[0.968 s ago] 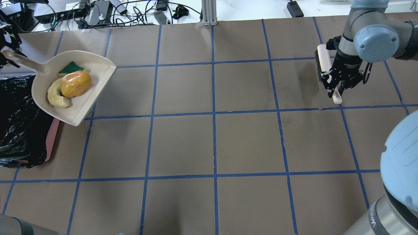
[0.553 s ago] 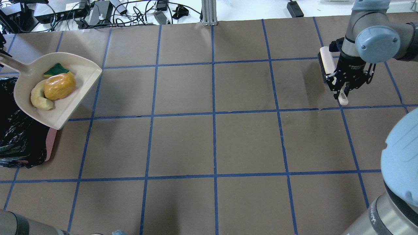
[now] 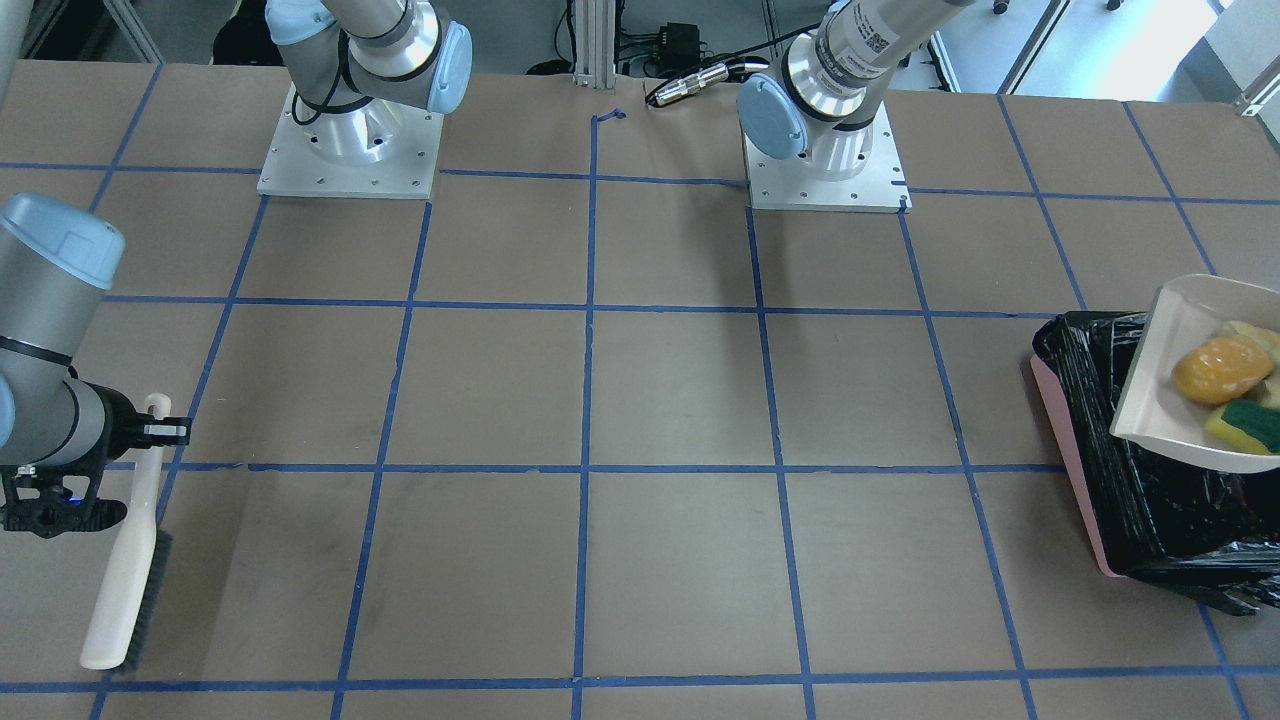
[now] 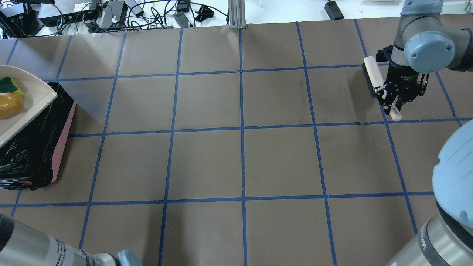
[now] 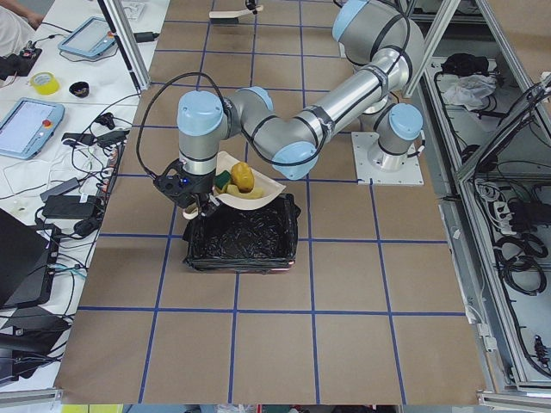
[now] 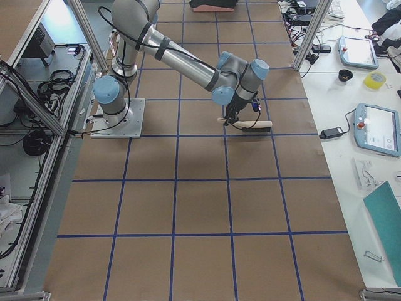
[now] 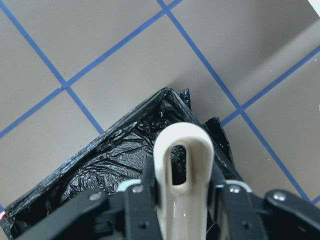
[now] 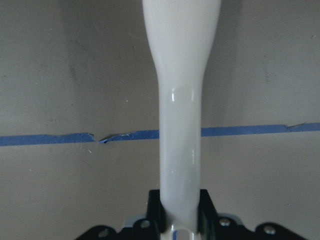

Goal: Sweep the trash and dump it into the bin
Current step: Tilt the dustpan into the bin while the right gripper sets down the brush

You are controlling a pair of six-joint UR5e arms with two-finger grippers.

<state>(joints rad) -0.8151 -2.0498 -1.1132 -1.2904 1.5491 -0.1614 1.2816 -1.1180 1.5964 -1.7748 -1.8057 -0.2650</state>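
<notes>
Left pincer (image 7: 182,186) is pressed onto the dustpan (image 3: 1165,400) handle. The dustpan is held over the bin (image 3: 1085,400). Trash (image 4: 7,105) is carried in it, above the bin: lump (image 3: 1222,368), rind (image 3: 1252,333), sponge (image 3: 1248,424). Right pincer (image 8: 180,212) is pinched on the brush (image 3: 125,575) handle, well apart from the bin, across the worktop (image 3: 680,400).

No text legible anywhere, white lettering (image 4: 405,77) on the right arm (image 4: 428,51) too blurred to read, square code sticker (image 3: 868,38) on the left arm (image 3: 835,75), its print undecipherable.
</notes>
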